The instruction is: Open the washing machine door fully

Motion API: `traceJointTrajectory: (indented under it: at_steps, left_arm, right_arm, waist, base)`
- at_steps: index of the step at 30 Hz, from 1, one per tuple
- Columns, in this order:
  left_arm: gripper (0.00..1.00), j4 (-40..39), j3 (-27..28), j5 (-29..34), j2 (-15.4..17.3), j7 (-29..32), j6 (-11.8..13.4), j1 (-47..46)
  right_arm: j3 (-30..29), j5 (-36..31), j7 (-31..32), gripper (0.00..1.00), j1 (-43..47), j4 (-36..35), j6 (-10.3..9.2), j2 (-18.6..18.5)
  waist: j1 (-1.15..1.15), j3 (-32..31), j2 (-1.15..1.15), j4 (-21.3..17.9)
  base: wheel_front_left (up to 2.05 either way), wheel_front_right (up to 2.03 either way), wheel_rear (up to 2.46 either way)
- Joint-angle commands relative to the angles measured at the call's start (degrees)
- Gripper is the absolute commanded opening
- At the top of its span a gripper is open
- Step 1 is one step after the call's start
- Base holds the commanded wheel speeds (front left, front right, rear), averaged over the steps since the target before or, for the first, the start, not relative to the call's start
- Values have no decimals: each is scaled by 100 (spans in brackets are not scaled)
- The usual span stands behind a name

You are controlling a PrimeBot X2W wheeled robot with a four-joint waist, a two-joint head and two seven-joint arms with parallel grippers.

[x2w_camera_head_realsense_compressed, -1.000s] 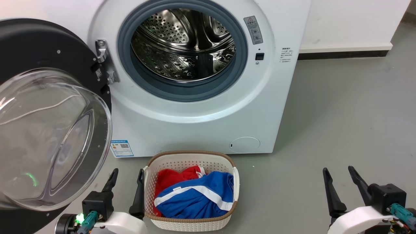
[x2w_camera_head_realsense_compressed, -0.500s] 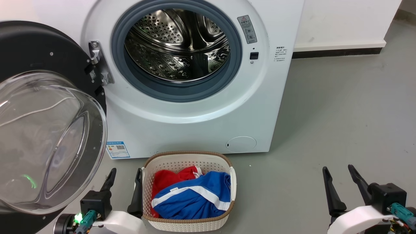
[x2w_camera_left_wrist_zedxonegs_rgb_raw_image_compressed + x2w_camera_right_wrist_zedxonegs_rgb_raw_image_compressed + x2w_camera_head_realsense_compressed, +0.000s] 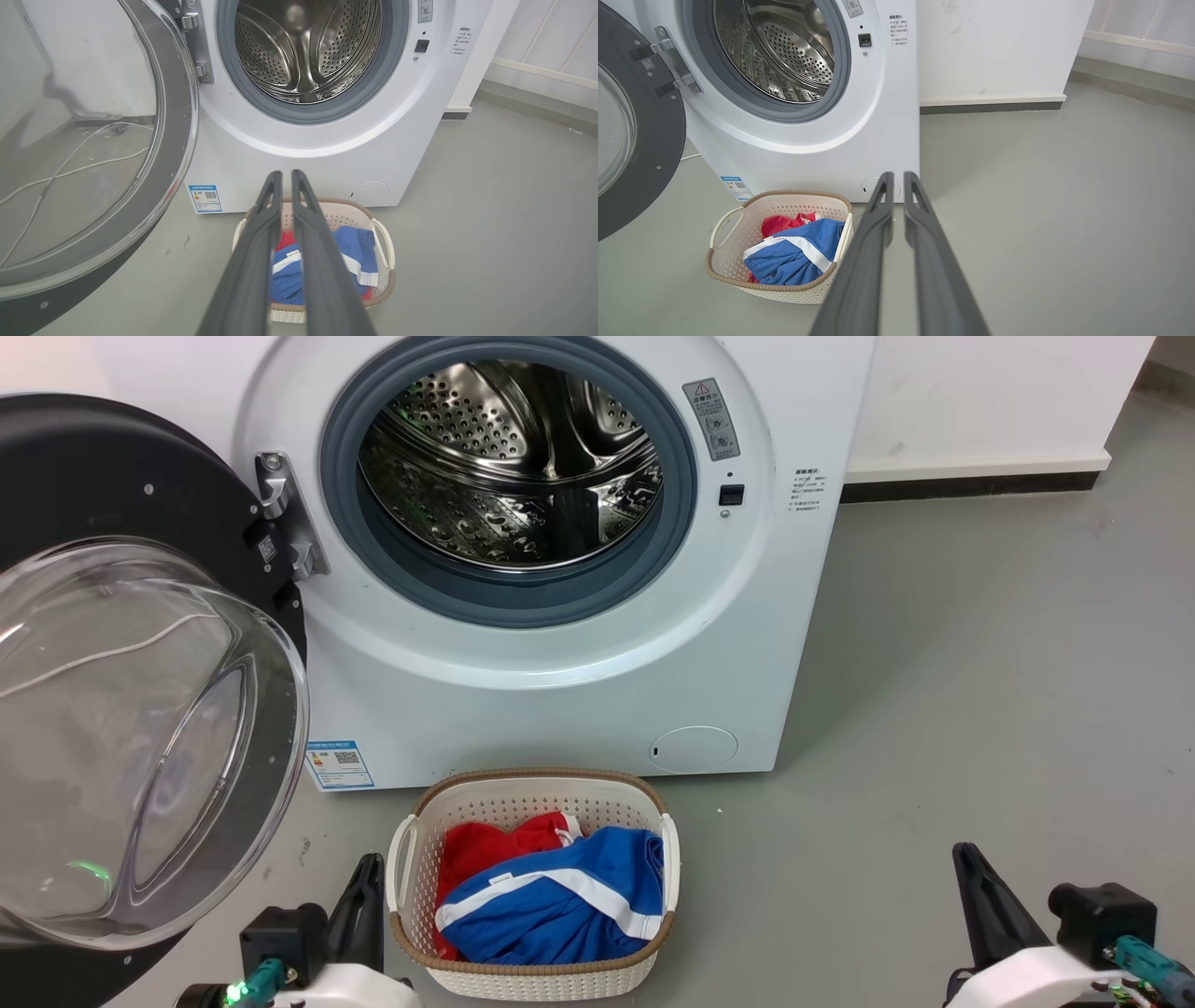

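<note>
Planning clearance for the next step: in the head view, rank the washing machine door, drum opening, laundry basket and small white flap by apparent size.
1. washing machine door, though it is nearer the camera and cropped, so its lead is unsure
2. drum opening
3. laundry basket
4. small white flap

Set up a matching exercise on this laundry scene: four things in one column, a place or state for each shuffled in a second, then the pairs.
1. washing machine door
2. drum
3. laundry basket
4. round white flap

A. holds red and blue clothes
B. swung wide open
C. perforated shiny steel
D. low on the machine front

Pairs: 1-B, 2-C, 3-A, 4-D
</note>
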Motion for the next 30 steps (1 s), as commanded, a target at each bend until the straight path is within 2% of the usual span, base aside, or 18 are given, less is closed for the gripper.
traceJointTrajectory:
  at_steps: [1,14,30]
  left_arm:
    - [0,-72,92,-202,1,34,-47,-94]
    - [0,67,484,-1418,-216,295,-378,-230]
    - [0,215,897,-2661,-451,569,-727,-372]
  right_arm:
    - [-28,264,22,0,-119,-31,0,0]
    - [-86,1756,138,0,-303,137,0,0]
    - [-157,3285,268,0,-503,332,0,1]
  waist:
    - [0,3,0,3]
    - [0,31,0,32]
    - [0,65,0,67]
  base:
    - [0,0,0]
    - [0,0,0]
    - [0,0,0]
